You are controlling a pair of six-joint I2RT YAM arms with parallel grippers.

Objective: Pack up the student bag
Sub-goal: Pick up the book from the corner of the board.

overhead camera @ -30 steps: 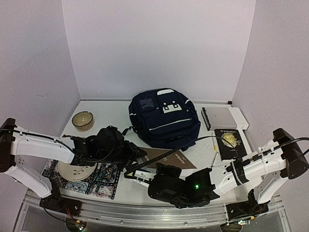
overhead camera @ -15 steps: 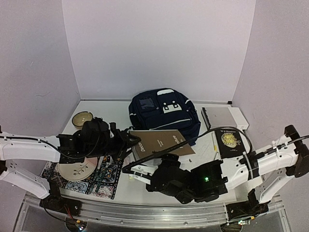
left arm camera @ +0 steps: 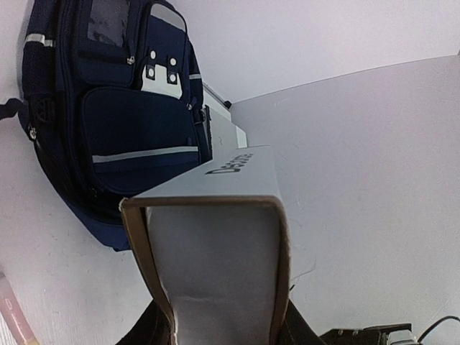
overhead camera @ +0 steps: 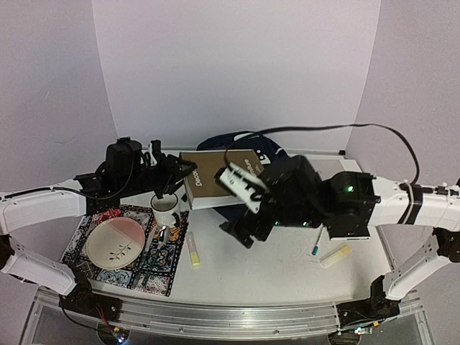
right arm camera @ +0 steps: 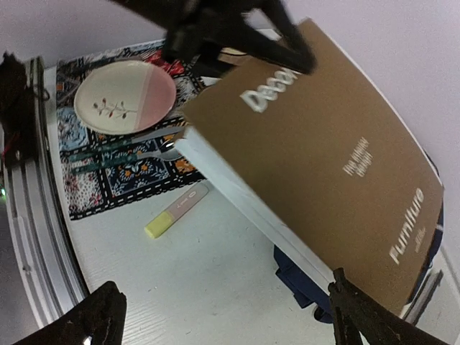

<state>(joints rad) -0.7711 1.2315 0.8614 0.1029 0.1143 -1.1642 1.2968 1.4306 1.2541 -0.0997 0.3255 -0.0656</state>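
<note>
left gripper [overhead camera: 178, 172]: mine, clamped on the near-left edge of the brown book [overhead camera: 215, 176]; in the left wrist view a finger sits on each side of the white page block
right gripper [right arm camera: 233, 327]: mine, jaws spread wide, nothing between them; it hangs above the table at the book's near-right edge
brown book: hardcover, cover facing up with white lettering, raised off the table [overhead camera: 266, 280] and slightly tilted; only my left fingers are on it
book vs bag: the book is over the bag's near-left part; cannot tell if they touch
student bag [left arm camera: 122, 136]: dark navy, lying flat at far centre of the table, front pockets and white stripe facing up; in the top view mostly hidden behind the book and my right arm
bag opening: cannot tell from these views
placemat [overhead camera: 154, 269]: patterned, near left
plate [overhead camera: 115, 243]: pink and cream, on the placemat's left half
spoon [overhead camera: 162, 233]: on the placemat, just right of the plate
mug [overhead camera: 164, 210]: white, at the placemat's far-right corner, below my left wrist
yellow highlighter [overhead camera: 192, 249]: flat on the table just right of the placemat
pen [overhead camera: 316, 244]: thin, blue-tipped, on the table at right, near my right arm
pale marker [overhead camera: 335, 254]: beside the pen, on its right, apart from it
</note>
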